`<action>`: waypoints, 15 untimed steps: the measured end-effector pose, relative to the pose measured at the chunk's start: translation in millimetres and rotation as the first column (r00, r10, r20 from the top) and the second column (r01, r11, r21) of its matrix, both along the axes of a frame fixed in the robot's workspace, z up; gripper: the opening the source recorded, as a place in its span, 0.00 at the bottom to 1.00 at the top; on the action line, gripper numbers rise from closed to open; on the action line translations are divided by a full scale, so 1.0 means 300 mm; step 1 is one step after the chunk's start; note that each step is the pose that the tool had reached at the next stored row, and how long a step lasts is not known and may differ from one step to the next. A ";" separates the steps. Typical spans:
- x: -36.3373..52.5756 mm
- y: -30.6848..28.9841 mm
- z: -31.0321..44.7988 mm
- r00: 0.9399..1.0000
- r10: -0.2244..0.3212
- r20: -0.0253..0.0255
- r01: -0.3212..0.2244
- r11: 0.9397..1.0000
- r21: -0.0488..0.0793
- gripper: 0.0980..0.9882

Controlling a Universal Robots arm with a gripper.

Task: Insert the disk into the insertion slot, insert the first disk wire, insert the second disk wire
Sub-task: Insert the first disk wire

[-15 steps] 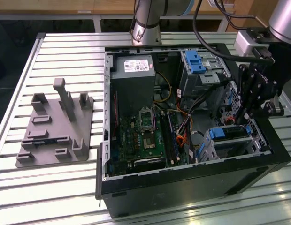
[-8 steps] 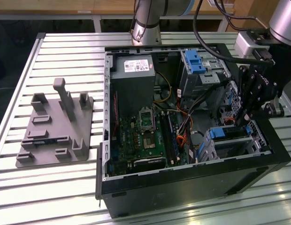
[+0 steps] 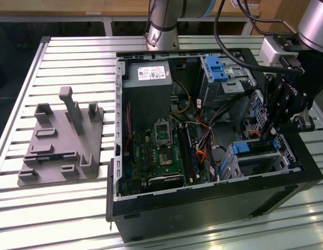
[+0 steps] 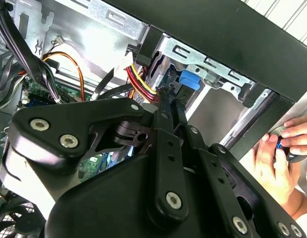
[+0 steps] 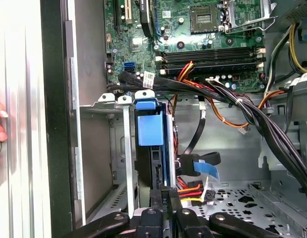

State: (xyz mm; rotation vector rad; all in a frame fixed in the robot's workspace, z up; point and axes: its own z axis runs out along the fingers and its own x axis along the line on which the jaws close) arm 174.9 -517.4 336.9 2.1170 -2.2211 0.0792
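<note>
Gripper (image 4: 168, 93): fingers narrow, almost together; anything pinched between them, cannot tell.
Position: tips just beside disk (image 5: 151, 130) carrier edge, among wires (image 5: 190, 187).
Disk: seated in insertion slot (image 5: 106, 103), exterior view's right, near corner of case (image 3: 203, 208).

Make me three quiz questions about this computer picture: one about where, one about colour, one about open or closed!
1. Where is the robot's black metal claw?
A. Inside the big black computer case
B. Up by the ceiling
C. On the floor

2. What colour is the plastic carrier sitting in the grey perforated sheet-metal drive cage?
A. Red
B. Green
C. Blue

3. Is the case's side open?
A. Closed
B. Open
C. Taped shut

Answers: 1 A, it reaches down beside the cage; 2 C, bright blue in the exterior view; 3 B, the green circuit board inside shows.
</note>
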 end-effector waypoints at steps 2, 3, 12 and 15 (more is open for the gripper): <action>0.000 0.000 -0.001 1.000 0.000 0.000 0.000 1.000 0.000 0.08; 0.000 0.000 -0.002 1.000 0.000 0.000 0.000 1.000 0.000 0.08; 0.000 -0.002 -0.007 1.000 0.000 0.000 0.000 1.000 0.000 0.08; 0.000 -0.002 -0.008 1.000 0.000 0.000 0.000 1.000 0.000 0.08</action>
